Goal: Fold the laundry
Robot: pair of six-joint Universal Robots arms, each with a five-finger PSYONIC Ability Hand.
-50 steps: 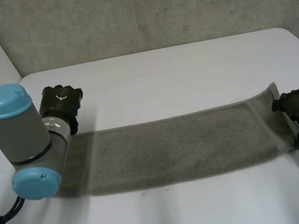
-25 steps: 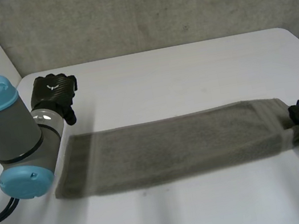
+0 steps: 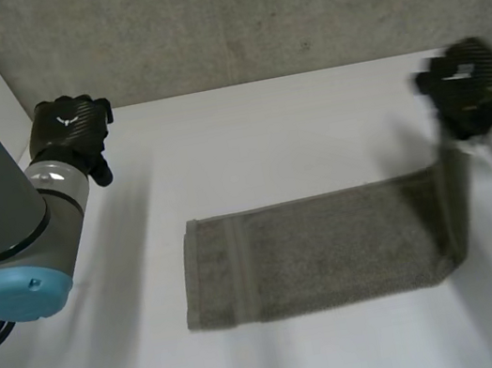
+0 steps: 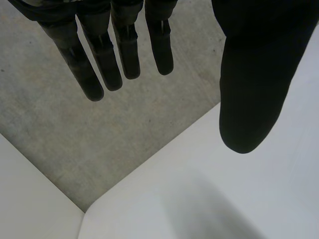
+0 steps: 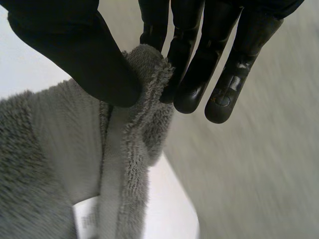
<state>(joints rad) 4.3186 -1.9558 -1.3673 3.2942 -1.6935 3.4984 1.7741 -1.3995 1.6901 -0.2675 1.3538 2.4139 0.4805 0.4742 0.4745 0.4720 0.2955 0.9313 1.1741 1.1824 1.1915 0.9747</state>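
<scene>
A grey towel lies as a long strip across the middle of the white table. Its right end is lifted off the table and hangs from my right hand, which is raised at the right. In the right wrist view the thumb pinches the towel's edge against the fingers, and the cloth hangs down from there. My left hand is up at the table's far left corner, away from the towel. Its fingers and thumb are straight and hold nothing.
A grey concrete wall runs behind the table. The table's far left corner lies below my left hand. My left arm with its light-blue caps stands over the table's left edge.
My right hand has closed on the towel's right end, lifted it and drawn it back, so the towel slid right. My left hand moved up a little at the far left.
</scene>
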